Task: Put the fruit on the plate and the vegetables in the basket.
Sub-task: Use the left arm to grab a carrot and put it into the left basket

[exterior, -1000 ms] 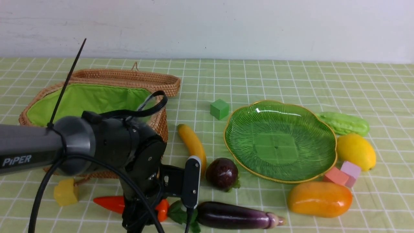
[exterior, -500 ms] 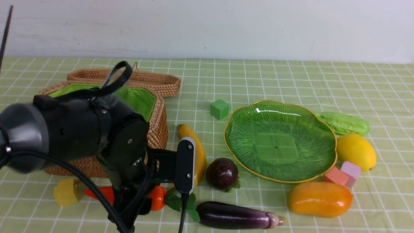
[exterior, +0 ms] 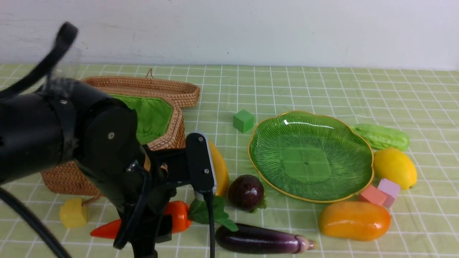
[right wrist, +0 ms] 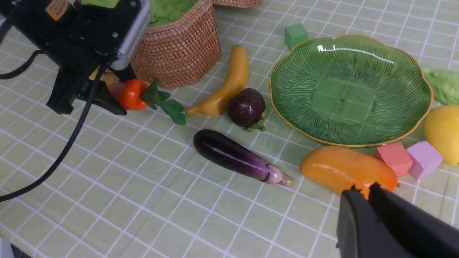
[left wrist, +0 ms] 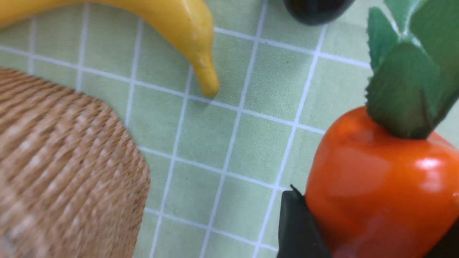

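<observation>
Checked green table [exterior: 322, 86], nothing sorted yet: plate [exterior: 308, 157] bare, carrot [exterior: 177, 216] gripped in left jaws near front edge, outside basket [exterior: 174, 138] (right jaws shut, empty), ten pieces loose.

This looks like a robotics test setup, not a home or kitchen. A black robot arm [exterior: 53, 136] with loose cables [exterior: 32, 222] and a wrist-mounted camera [exterior: 200, 161] reaches over a desk [exterior: 322, 86] covered in a pale green checked cloth, set against a bare white wall [exterior: 251, 28]. The food is glossy moulded plastic: a carrot [exterior: 175, 218], an aubergine [exterior: 258, 239], a mango [exterior: 353, 219]. A green cube [exterior: 243, 120], a coral cube [exterior: 372, 195] and a lilac cube [exterior: 389, 188] lie among them like props, along with a wicker basket [exterior: 168, 143] and a green glass plate [exterior: 308, 157].
</observation>
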Available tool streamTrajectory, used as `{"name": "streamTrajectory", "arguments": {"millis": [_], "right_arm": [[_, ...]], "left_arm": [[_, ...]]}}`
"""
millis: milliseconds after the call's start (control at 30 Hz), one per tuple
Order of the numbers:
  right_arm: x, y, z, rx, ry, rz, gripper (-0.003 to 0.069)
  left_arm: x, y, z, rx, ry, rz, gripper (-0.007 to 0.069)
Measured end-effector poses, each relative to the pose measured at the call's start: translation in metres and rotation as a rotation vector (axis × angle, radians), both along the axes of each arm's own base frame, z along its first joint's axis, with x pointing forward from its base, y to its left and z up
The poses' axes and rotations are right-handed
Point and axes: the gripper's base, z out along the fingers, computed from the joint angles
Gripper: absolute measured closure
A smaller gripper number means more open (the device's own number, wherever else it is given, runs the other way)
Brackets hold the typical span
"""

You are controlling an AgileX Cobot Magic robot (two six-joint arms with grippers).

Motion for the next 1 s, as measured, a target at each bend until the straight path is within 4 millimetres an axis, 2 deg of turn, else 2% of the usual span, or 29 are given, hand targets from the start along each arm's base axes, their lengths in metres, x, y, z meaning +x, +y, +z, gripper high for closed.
{"name": "streamTrajectory", "arguments": {"millis": [33, 67, 100, 167, 233, 367, 533, 600, 633, 667, 800, 1000], "right_arm": [[0.000, 0.000, 0.000, 0.002, -0.002, 0.000, 0.0605], [0.001, 0.001, 0.002, 0.019, -0.021, -0.002, 0.0605], [0.001, 0.001, 0.003, 0.021, -0.024, -0.003, 0.0605], [0.003, 0.002, 0.009, 0.073, -0.075, -0.007, 0.0605], [0.005, 0.003, 0.015, 0.121, -0.133, -0.011, 0.0605], [0.007, 0.004, 0.027, 0.181, -0.248, -0.010, 0.0605], [0.007, 0.005, 0.037, 0.230, -0.352, 0.008, 0.0602], [0.006, 0.006, 0.038, 0.227, -0.370, 0.023, 0.0603], [0.006, 0.006, 0.038, 0.227, -0.371, 0.024, 0.0603], [0.006, 0.007, 0.039, 0.227, -0.375, 0.030, 0.0601], [0.006, 0.007, 0.039, 0.224, -0.378, 0.036, 0.0599], [0.005, 0.008, 0.037, 0.217, -0.366, 0.045, 0.0598]], "left_arm": [[0.000, 0.000, 0.002, -0.005, -0.002, 0.007, 0.0246], [-0.004, 0.003, 0.020, -0.034, -0.035, 0.033, 0.0246], [-0.005, 0.004, 0.023, -0.036, -0.047, 0.035, 0.0246], [-0.004, 0.013, 0.053, -0.065, -0.139, 0.079, 0.0246], [0.001, 0.021, 0.072, -0.068, -0.218, 0.113, 0.0246], [0.020, 0.041, 0.089, -0.063, -0.329, 0.183, 0.0246], [0.058, 0.068, 0.079, -0.016, -0.411, 0.227, 0.0246], [0.079, 0.078, 0.064, 0.022, -0.428, 0.219, 0.0246], [0.081, 0.079, 0.063, 0.024, -0.438, 0.215, 0.0246], [0.095, 0.084, 0.053, 0.043, -0.462, 0.205, 0.0246], [0.122, 0.092, 0.034, 0.106, -0.542, 0.158, 0.0246], [0.135, 0.091, 0.024, 0.153, -0.605, 0.097, 0.0246]]}}
